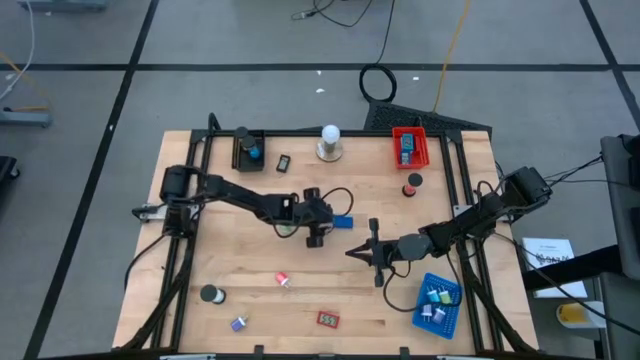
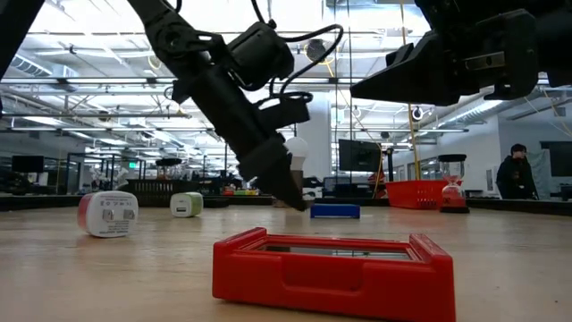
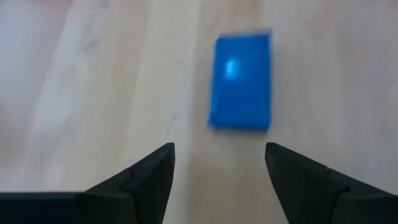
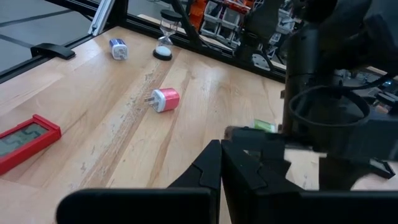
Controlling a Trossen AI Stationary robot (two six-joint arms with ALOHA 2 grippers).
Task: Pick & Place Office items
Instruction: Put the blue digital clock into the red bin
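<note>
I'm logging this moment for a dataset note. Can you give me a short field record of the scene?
left gripper: open, above the table just short of the blue block
blue block: lying flat on the wooden table, not gripped
right gripper: shut, empty, near table centre
blue tray: holds small items
red tray: at the far edge
red flat item: near the front edge

Both arms are black, built of jointed tube-like links with thin black cables looping alongside; each wrist ends in two flat, tapered, matte-black fingers.
</note>
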